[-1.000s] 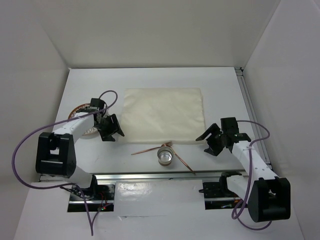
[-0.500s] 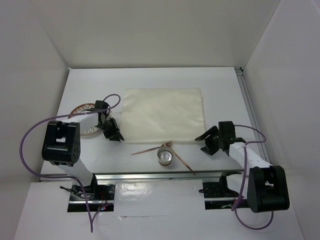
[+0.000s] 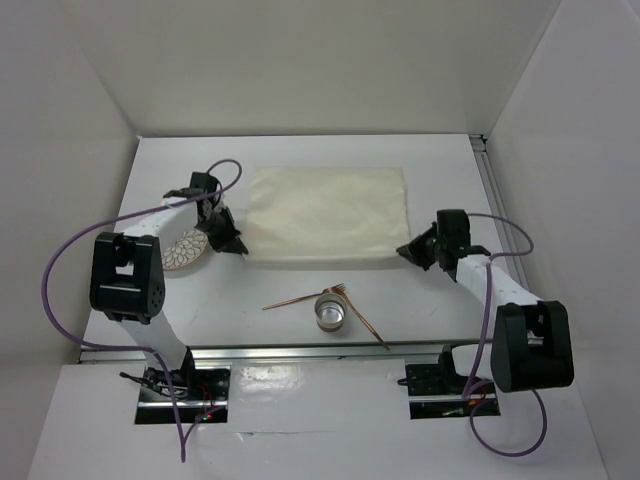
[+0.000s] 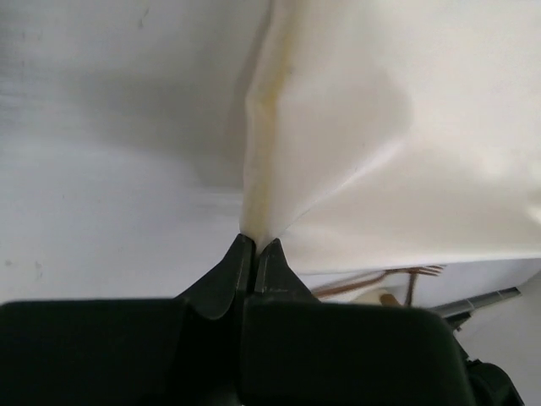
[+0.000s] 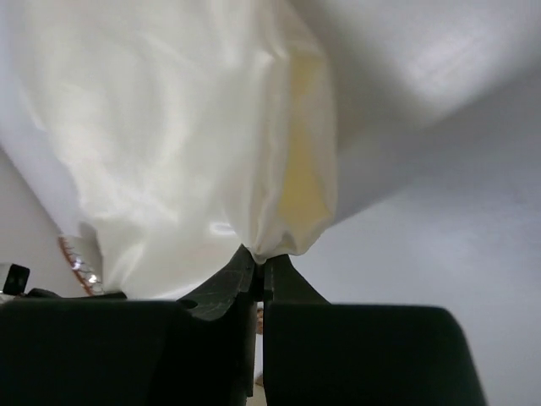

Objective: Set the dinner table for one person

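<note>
The left gripper (image 4: pixel 255 247) has its jaws closed tight on one near corner of the cream cloth (image 3: pixel 325 215). The right gripper (image 5: pixel 259 258) pinches the other near corner. The big white dinner table (image 3: pixel 440 165) lies under the cloth and both arms

The left arm (image 3: pixel 150 225) stretches from the near edge of the table (image 3: pixel 300 160) along its left side. Its wrist bends back, and the left gripper (image 4: pixel 255 245) is clamped tight on the near-left corner of the cloth (image 3: pixel 325 215). The right arm (image 3: pixel 495 290) angles inward from the right, and the right gripper (image 5: pixel 260 258) is pinched on the near-right corner.
</note>
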Tool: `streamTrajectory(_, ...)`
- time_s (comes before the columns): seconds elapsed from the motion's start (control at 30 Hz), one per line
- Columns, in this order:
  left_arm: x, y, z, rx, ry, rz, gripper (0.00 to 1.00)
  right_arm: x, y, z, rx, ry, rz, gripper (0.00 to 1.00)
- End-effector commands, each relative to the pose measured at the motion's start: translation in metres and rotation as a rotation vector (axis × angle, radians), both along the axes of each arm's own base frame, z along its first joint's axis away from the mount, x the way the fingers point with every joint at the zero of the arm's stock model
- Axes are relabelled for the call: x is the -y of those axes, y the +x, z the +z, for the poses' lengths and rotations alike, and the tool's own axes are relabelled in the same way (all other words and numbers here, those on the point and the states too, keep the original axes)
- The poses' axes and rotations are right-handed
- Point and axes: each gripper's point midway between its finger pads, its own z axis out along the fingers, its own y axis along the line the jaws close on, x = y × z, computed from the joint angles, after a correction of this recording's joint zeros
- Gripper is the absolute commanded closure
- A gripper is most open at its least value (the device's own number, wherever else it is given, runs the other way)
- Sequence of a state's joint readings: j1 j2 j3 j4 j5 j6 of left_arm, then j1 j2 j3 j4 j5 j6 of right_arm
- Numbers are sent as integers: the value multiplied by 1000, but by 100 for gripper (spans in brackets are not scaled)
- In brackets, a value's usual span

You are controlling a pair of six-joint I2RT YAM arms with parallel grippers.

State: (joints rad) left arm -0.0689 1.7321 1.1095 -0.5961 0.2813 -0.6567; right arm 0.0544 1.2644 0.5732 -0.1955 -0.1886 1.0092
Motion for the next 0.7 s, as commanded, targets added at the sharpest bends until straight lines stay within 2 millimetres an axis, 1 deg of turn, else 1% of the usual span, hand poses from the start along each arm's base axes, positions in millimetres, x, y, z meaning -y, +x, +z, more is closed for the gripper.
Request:
streamTrajectory(0.0,-2,55,82,224,21,-35,100,12,53,62,201,-95,11,100)
streamTrajectory(0.03,-2,58,100,239,24,-44,100,11,76,99,274,-104,19,100)
streamTrajectory(0.07,-2,68,118,273,27,-54,100,11,88,118,310,-116,29,100)
streamTrajectory(0.1,-2,75,139,321,33,-71,100,15,99,138,350,-145,43,100)
streamTrajectory(0.13,-1,95,181,426,35,-77,100,15,115,184,432,-157,48,100)
streamTrajectory(0.17,-1,97,200,456,34,-77,100,14,123,200,461,-163,62,100)
streamTrajectory(0.2,-5,102,220,505,40,-75,100,14,127,221,505,-173,67,100)
streamTrajectory(0.23,-3,109,255,597,33,-87,100,13,135,259,591,-189,82,100)
streamTrajectory(0.3,-12,111,286,669,31,-67,100,13,136,286,642,-206,88,100)
streamTrajectory(0.33,-12,112,305,717,13,-72,100,12,136,298,672,-214,101,100)
streamTrajectory(0.37,-19,109,316,745,11,-61,100,12,135,317,707,-215,98,100)
streamTrajectory(0.4,-23,106,326,770,15,-52,100,11,134,322,717,-220,112,100)
streamTrajectory(0.43,-19,105,331,780,-5,-67,100,10,130,334,744,-215,117,100)
streamTrajectory(0.47,-22,100,338,797,-8,-62,100,10,125,341,756,-216,116,100)
streamTrajectory(0.5,-20,95,350,832,-15,-69,100,10,125,346,770,-224,119,100)
streamTrajectory(0.53,-24,93,351,835,-11,-61,100,8,120,353,787,-218,128,100)
streamTrajectory(0.57,-23,90,357,855,-17,-67,100,8,119,351,778,-218,129,100)
streamTrajectory(0.6,-24,88,361,866,-10,-62,100,8,111,364,811,-219,125,100)
streamTrajectory(0.63,-24,84,365,877,-9,-62,100,7,111,365,813,-214,135,100)
streamTrajectory(0.67,-28,79,373,899,2,-60,100,7,105,368,819,-214,134,100)
